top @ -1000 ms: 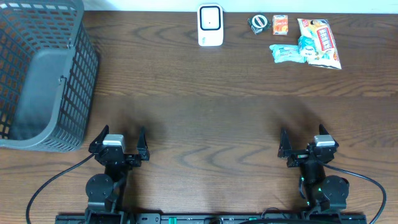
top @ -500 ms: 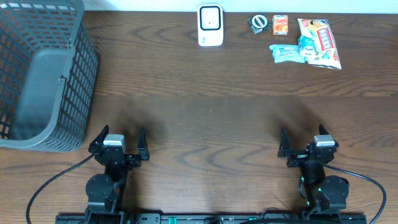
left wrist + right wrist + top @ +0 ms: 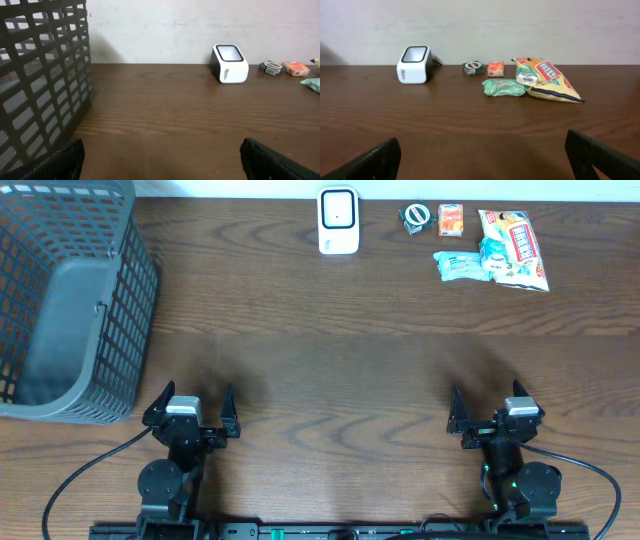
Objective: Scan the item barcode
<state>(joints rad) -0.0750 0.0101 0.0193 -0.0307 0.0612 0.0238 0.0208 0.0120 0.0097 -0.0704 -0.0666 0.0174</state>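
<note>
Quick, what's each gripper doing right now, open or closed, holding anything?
Left gripper: open, holding nothing.
Right gripper: open, holding nothing.

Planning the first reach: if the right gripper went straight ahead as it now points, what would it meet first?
Open right gripper: what it would meet first is unclear; depth unclear.
</note>
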